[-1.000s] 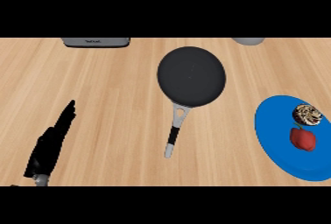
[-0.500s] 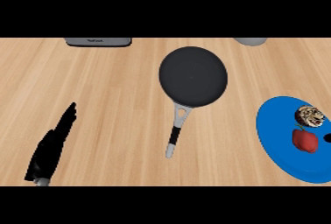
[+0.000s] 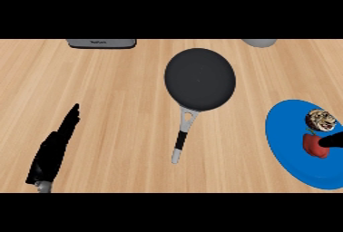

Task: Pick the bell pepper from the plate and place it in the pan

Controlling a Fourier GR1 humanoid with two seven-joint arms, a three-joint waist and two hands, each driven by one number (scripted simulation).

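A red bell pepper (image 3: 313, 146) lies on the blue plate (image 3: 288, 149) at the right edge of the counter. Beside it, further back on the plate, sits a round brown-and-white pastry (image 3: 321, 119). A black fingertip of my right hand (image 3: 334, 142) pokes in from the right edge and reaches the pepper's right side; the rest of that hand is out of view. The black pan (image 3: 200, 79) rests in the middle, its grey handle (image 3: 182, 136) pointing toward me. My left hand (image 3: 55, 147) rests open at the lower left, fingers straight.
A grey appliance (image 3: 101, 43) stands at the back left edge. A grey round object (image 3: 259, 42) shows at the back right. Bare wooden counter lies between the pan and the plate.
The view has hardly shifted, and the plate sits where it did at the right edge. My right hand's fingertip has come in from the right edge up to the pepper.
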